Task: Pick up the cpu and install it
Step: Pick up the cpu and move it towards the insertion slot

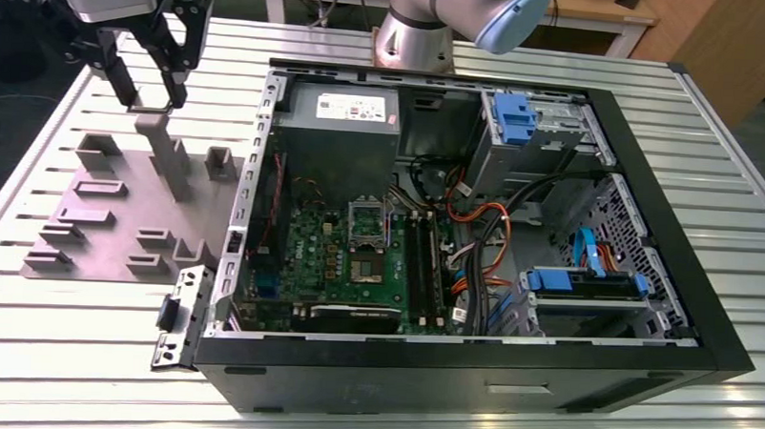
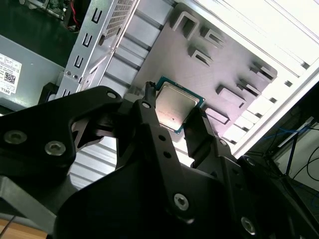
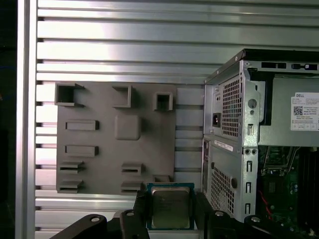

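cpu point(image 2: 175, 105) gripped tight in hand point(image 3: 170, 211) over grey fixture plate point(image 3: 114, 144), next to pc case point(image 3: 234, 149) w/ white-labelled psu point(image 3: 281, 119).

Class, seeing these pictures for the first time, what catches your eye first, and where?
The open computer case dominates the exterior view, its green motherboard exposed. At that view's upper left the black pincer hangs over a grey fixture plate, gripping the cpu by its edges in both wrist views.
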